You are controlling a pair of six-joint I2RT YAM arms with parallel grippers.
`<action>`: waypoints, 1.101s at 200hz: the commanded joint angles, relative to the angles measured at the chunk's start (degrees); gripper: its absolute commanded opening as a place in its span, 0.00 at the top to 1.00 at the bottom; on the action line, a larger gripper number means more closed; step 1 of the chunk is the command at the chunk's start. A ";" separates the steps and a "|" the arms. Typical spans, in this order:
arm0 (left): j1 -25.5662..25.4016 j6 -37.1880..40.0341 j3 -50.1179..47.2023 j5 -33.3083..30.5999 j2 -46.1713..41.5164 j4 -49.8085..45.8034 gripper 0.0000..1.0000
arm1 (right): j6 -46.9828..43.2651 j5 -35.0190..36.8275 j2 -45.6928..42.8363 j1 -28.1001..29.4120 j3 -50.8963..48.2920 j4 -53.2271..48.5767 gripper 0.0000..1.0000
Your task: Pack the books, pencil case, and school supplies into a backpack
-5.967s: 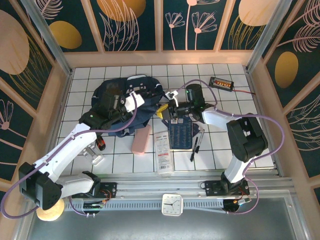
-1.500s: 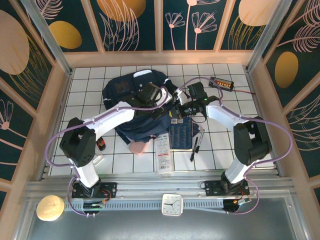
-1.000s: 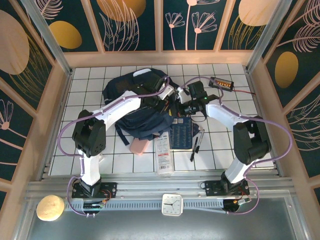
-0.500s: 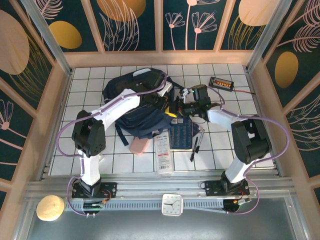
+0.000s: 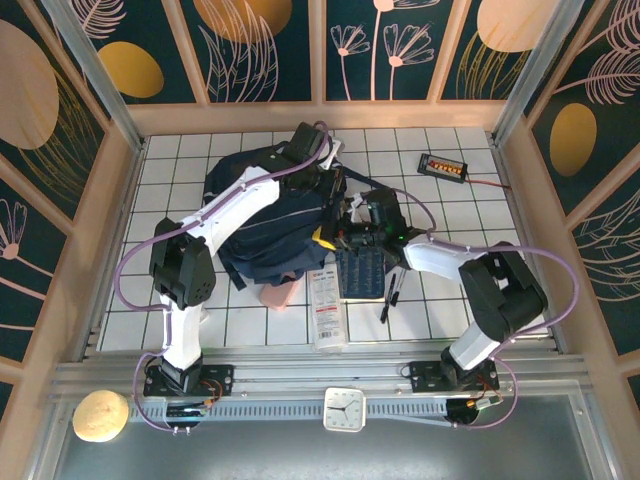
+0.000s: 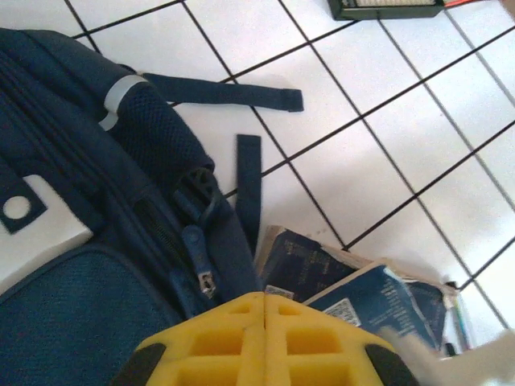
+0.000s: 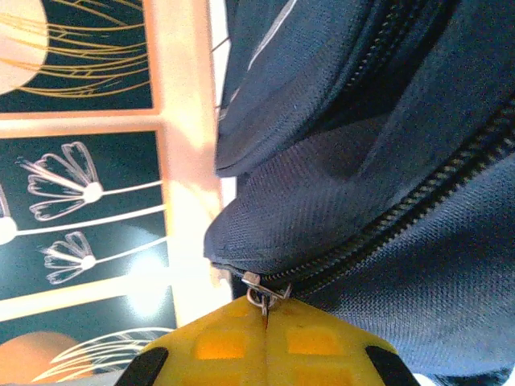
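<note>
The navy backpack (image 5: 262,215) lies at mid-table, and its fabric and zip (image 7: 378,225) fill the right wrist view. My right gripper (image 5: 328,236) (image 7: 265,305) is shut on the backpack's metal zipper pull (image 7: 267,291) at its right edge. My left gripper (image 5: 335,190) (image 6: 264,299) hovers over the backpack's right side near its straps (image 6: 249,181); its yellow pads are together with nothing between them. A navy book (image 5: 362,270) (image 6: 378,293) lies right of the backpack. The white booklet (image 5: 325,305) lies in front. The pink pencil case (image 5: 280,293) pokes out from under the backpack. Two dark pens (image 5: 392,285) lie right of the book.
A black box with orange lights (image 5: 442,165) (image 6: 386,6) and its cable sits at the back right. A white clock (image 5: 343,408) and a round beige object (image 5: 100,415) lie by the front rail. Patterned walls close in the tiled table.
My right gripper has stayed in about the same place at the backpack's edge, zipper pull in its jaws. The left wrist has moved slightly left and toward the front over the backpack's right side, and the fabric has shifted.
</note>
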 commanded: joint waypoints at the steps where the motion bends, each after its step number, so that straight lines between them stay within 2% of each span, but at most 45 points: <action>1: 0.17 3.22 -5.04 -6.96 -5.22 -4.31 0.60 | -6.56 5.25 -5.76 -5.61 0.86 -7.25 1.00; 12: 0.27 4.12 -9.81 -9.45 -8.93 -4.29 0.45 | -8.40 4.57 -7.62 -9.59 0.38 -9.24 1.00; 29: 0.52 5.30 -17.08 -10.47 -15.04 -3.36 0.29 | -13.00 1.76 -7.52 -15.28 2.66 -13.79 1.00; 45: 0.39 7.73 -23.10 -7.58 -20.99 -1.59 0.22 | -15.94 -3.59 -4.78 -18.32 5.27 -16.34 1.00; 70: -0.06 11.88 -33.53 -0.61 -26.64 3.54 0.22 | -17.74 -7.51 -1.18 -18.96 8.25 -17.91 1.00; 89: -2.95 16.06 -39.38 0.51 -28.10 5.65 0.22 | -18.54 -8.83 0.98 -18.87 10.81 -19.83 1.00; 118: -6.93 16.70 -45.20 -1.53 -28.09 10.36 0.22 | -20.17 -10.41 3.23 -18.76 14.08 -23.14 1.00; 149: -8.13 14.16 -44.59 -4.99 -24.75 15.03 0.23 | -21.47 -12.39 3.61 -18.69 14.79 -25.23 1.00; 158: -8.11 13.66 -43.49 -6.12 -23.27 15.82 0.27 | -22.39 -13.32 3.98 -18.64 15.01 -26.71 1.00; 165: -8.14 13.44 -42.47 -6.56 -22.05 16.06 0.37 | -22.92 -14.47 4.34 -18.67 15.26 -27.73 1.00; 170: -8.14 13.40 -41.72 -6.58 -21.10 16.11 0.49 | -23.21 -15.77 4.77 -18.65 15.42 -28.51 1.00; 180: -8.14 13.50 -40.12 -6.87 -19.18 15.45 0.80 | -23.69 -17.31 5.46 -18.68 15.87 -30.19 1.00; 184: -8.14 13.34 -39.59 -7.29 -18.47 15.18 0.90 | -24.12 -17.93 5.82 -18.72 16.16 -31.32 1.00; 190: -8.14 13.14 -39.05 -7.80 -17.69 14.81 0.99 | -25.03 -19.00 6.44 -18.69 16.87 -33.22 1.00; 220: -8.14 12.02 -37.82 -9.82 -16.06 14.09 1.00 | -27.64 -23.28 6.90 -17.85 17.55 -36.62 1.00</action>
